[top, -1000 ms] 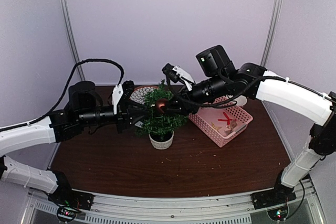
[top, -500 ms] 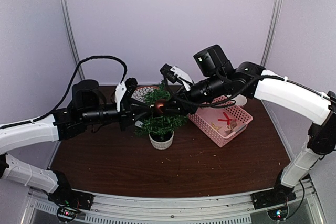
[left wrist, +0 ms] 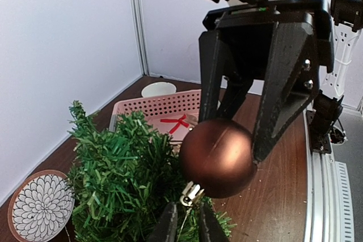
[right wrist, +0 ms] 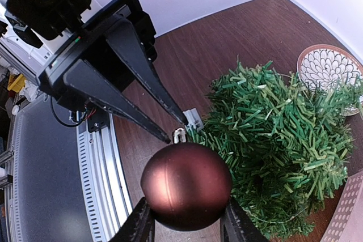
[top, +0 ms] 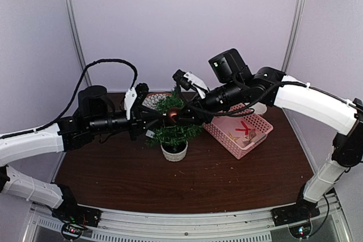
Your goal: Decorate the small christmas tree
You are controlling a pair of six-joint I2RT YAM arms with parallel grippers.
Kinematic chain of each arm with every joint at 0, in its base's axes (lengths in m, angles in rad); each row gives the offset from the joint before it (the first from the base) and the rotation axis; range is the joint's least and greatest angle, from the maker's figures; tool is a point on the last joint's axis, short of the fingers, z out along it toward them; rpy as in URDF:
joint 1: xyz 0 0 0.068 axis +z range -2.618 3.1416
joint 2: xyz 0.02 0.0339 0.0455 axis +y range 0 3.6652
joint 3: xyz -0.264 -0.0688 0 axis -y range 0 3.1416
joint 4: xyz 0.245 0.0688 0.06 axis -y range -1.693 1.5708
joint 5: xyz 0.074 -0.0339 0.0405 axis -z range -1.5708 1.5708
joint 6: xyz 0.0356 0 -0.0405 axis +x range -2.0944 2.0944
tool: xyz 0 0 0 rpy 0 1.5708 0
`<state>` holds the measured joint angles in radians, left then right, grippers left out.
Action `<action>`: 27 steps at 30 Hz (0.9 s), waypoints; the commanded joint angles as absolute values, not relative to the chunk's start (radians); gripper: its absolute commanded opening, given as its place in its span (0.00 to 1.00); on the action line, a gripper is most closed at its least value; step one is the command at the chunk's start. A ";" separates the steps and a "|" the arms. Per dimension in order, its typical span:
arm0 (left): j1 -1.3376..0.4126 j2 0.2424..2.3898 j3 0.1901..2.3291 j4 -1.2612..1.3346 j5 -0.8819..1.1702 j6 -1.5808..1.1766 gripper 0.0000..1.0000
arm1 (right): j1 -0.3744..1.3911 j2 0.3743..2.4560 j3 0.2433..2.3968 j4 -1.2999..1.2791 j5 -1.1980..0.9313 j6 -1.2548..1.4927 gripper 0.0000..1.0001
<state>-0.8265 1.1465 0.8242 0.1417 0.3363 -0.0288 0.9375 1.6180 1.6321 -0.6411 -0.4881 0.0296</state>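
Note:
The small christmas tree (top: 170, 131) stands mid-table in a whitish pot (top: 174, 152); it also shows in the wrist views (left wrist: 116, 179) (right wrist: 283, 140). My right gripper (top: 179, 116) (right wrist: 186, 219) is shut on a matte brown bauble (top: 173, 115) (right wrist: 186, 185) held over the tree's front side, cap pointing left. My left gripper (top: 163, 118) (left wrist: 185, 222) faces it, its tips just under the silver cap (left wrist: 193, 194). Its jaws stand a narrow gap apart, with the thin hanging thread running between them.
A pink basket (top: 244, 134) with a red bow inside lies right of the tree. A patterned plate (top: 151, 101) sits behind the tree on the left, and a white cup (top: 259, 107) behind the basket. Both arms meet above the table's middle.
My left arm has crept right toward the bauble's cap and its jaws have narrowed. The right arm and the bauble have barely moved.

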 commanded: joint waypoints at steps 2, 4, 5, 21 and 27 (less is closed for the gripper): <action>-0.831 1.165 0.853 0.180 0.354 -0.035 0.17 | 0.946 1.629 1.672 -0.643 -0.468 0.024 0.38; -0.831 1.167 0.854 0.178 0.351 -0.034 0.17 | 0.946 1.631 1.672 -0.643 -0.469 0.025 0.38; -0.831 1.168 0.854 0.179 0.351 -0.034 0.16 | 0.945 1.631 1.673 -0.644 -0.468 0.024 0.38; -0.831 1.141 0.834 0.163 0.327 -0.034 0.00 | 0.945 1.634 1.675 -0.664 -0.423 0.018 0.36; -0.831 1.127 0.829 0.131 0.279 -0.031 0.00 | 0.943 1.634 1.677 -0.676 -0.368 0.016 0.35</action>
<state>-0.8265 1.1496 0.8253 0.1303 0.3218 -0.0319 0.9379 1.6272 1.6470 -0.6624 -0.4267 0.0254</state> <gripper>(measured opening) 0.007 0.381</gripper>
